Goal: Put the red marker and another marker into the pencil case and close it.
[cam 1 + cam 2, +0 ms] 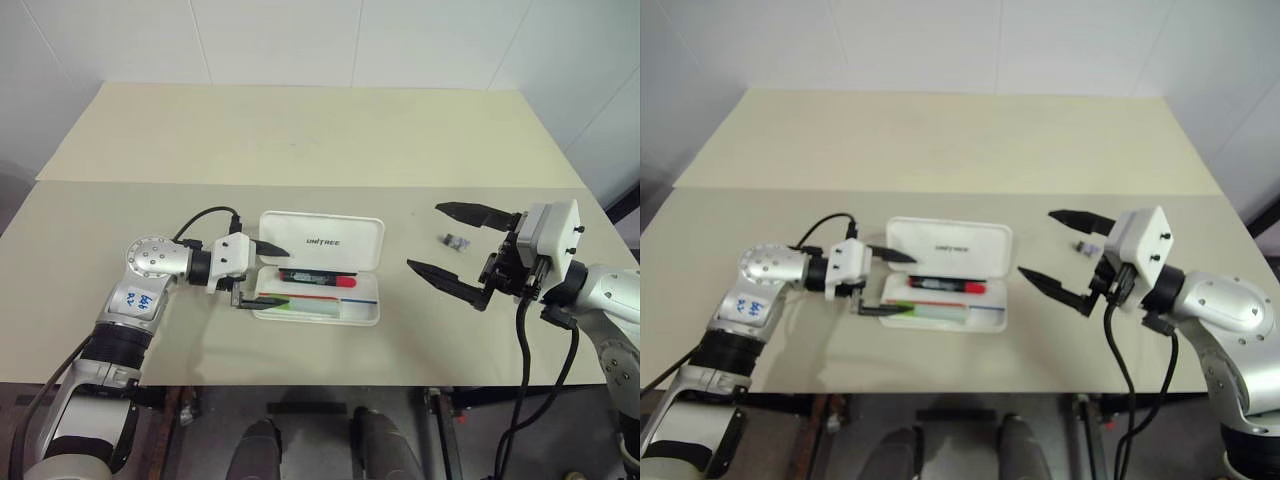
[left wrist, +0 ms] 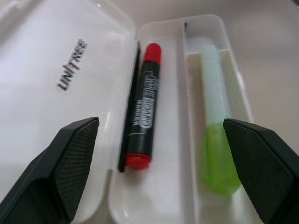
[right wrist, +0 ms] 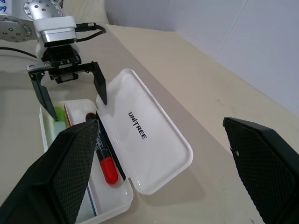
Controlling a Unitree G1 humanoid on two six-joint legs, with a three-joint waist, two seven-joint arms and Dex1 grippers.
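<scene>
Both the red marker (image 2: 141,122) and the green marker (image 2: 216,144) lie in the open pencil case (image 1: 318,241) mid-frame, and the wide-open, empty left gripper (image 1: 263,274) beside it could shove the case away when closing the lid.

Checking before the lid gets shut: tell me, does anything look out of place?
One thing: a small dark object lies loose on the table, right of the pencil case. Otherwise tidy: the red marker and green marker lie flat in separate compartments.

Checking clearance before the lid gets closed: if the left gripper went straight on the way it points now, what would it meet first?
Probably the open pencil case: the left gripper, jaws open, points along its tray, with the red marker nearest its line. Depth is unclear.
</scene>
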